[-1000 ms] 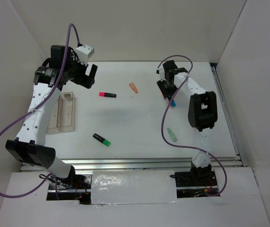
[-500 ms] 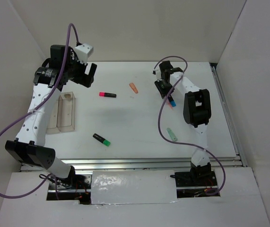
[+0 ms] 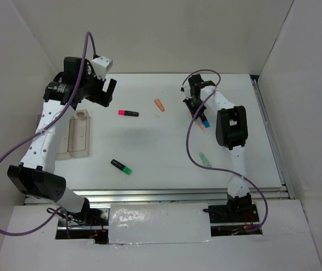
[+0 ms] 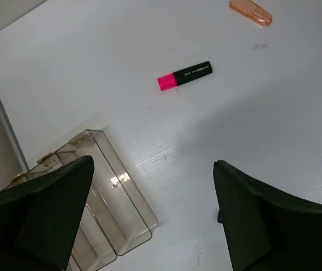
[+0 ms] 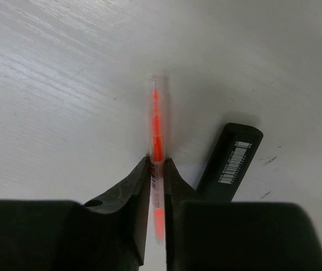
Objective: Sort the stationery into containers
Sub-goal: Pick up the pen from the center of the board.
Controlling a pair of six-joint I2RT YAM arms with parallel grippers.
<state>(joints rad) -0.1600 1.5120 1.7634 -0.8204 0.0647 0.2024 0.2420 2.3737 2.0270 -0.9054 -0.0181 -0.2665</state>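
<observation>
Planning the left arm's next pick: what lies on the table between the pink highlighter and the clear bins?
Nothing. In the left wrist view, the stretch between the pink highlighter and the bins is bare tabletop.

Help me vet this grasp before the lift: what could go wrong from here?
The right claw pinches the thin red pen only at its tips, so the pen may swivel or slip on lifting. The black highlighter lies close beside one finger and could get nudged. The containers sit across the table, a long carry for such a slight pinch.
</observation>
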